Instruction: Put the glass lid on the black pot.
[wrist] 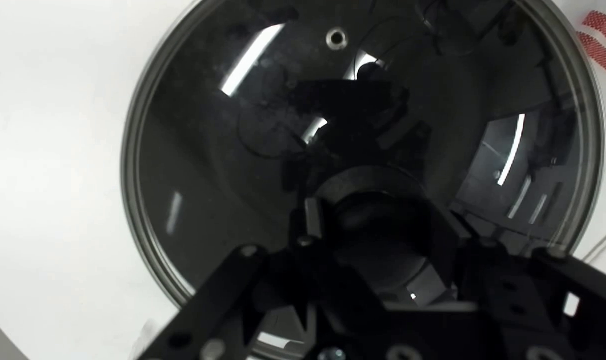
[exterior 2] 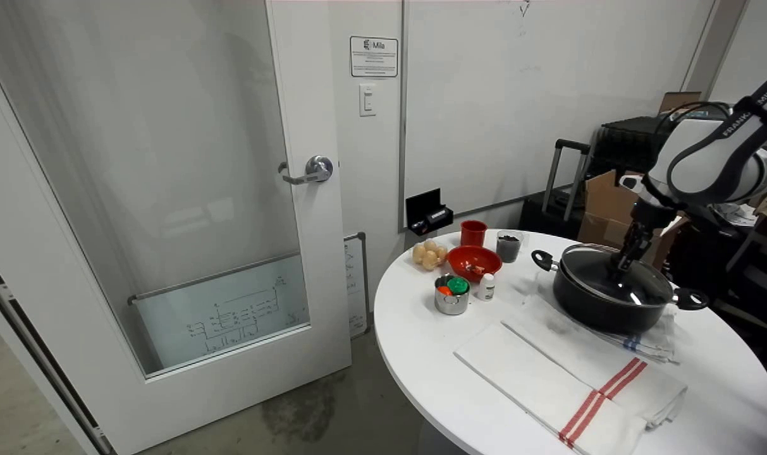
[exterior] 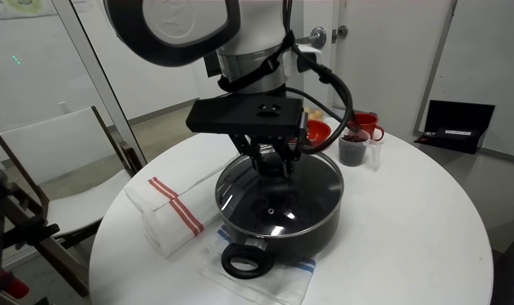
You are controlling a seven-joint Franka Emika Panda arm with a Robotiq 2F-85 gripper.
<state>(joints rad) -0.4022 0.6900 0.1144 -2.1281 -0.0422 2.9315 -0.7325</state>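
Far left in an exterior view there is a door [exterior 2: 323, 265] with a shiny handle [exterior 2: 319, 169]. Then comes the round white table [exterior 2: 421, 354]. At its left end sits a bunch of round tan things [exterior 2: 429, 256]; I can't tell what they are. Just to the right is a shiny metal cup [exterior 2: 451, 305] with a green thing [exterior 2: 458, 285] and an orange thing [exterior 2: 444, 291] in it. A red mug [exterior 2: 473, 234] stands behind a red bowl [exterior 2: 464, 255], and a small white bottle [exterior 2: 486, 288] stands near the bowl's front. Next is a clear cup [exterior 2: 508, 253] with dark bits [exterior 2: 508, 239] inside. A white towel [exterior 2: 547, 385] with red stripes lies folded, nearer the camera. Then I see the big black pot [exterior 2: 601, 314], with a looped handle on each side. It stands on a white cloth [exterior 2: 661, 341] with blue stripes. The glass lid [exterior 2: 595, 272] is on top of the pot in both exterior views. My gripper [wrist: 380, 222] is at the middle of the lid. In the wrist view my jaws are clamped on its black knob [wrist: 375, 222], one on each side. Farthest right is my white arm [exterior 2: 705, 177].
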